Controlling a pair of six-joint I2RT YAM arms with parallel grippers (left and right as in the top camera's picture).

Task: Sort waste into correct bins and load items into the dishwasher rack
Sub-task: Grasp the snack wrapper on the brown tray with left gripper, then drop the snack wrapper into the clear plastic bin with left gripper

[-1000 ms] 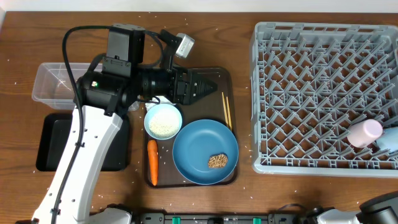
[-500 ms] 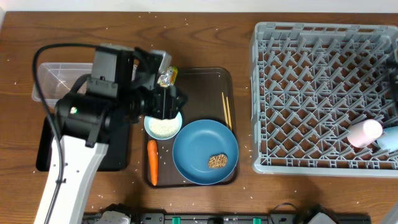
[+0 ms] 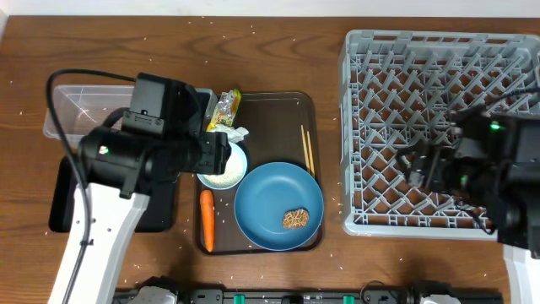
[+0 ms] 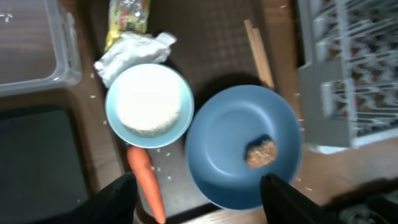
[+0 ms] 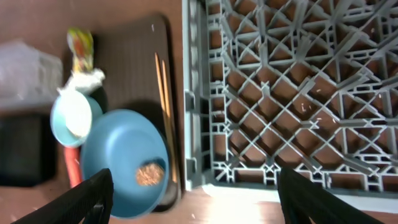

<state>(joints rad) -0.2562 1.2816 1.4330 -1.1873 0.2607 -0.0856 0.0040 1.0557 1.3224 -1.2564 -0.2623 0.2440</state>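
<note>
Risks, left to right.
- The left gripper (image 4: 199,190) hangs with its jaws spread and nothing in them, over the small bowl (image 4: 112,109). A straight descent could clip the bowl's rim and tip the heaped rice (image 4: 149,99) onto the serving tray (image 4: 205,43).
- The crumpled napkin (image 4: 134,50) touches the bowl's far rim, so pinching it may drag the bowl along (it is soft, and the fingers may catch only a fold).
- The carrot (image 4: 146,186) is round and tapered, so it is likely to roll or squirt out of a pinch.
- The chopsticks (image 4: 258,53) lie together just beside the plate's far rim. Sliding the plate could knock them off the tray's edge.
- The right gripper (image 5: 194,180) is also spread and empty, above the dishwasher rack (image 3: 405,67). A sideways sweep could snag a finger on the pegs.

Containers.
- Clear tub (image 3: 72,105): nothing seen in the part that shows.
- Black tray (image 3: 63,203): mostly under the left arm, and the visible strip is bare.
- Serving tray: holds the yellow wrapper (image 4: 127,15), napkin, bowl, carrot, plate and chopsticks.
- Bowl: rice.
- Plate: one brown chunk (image 4: 261,154).
- Rack: the visible cells hold nothing, and the near right part is hidden by the right arm.
</note>
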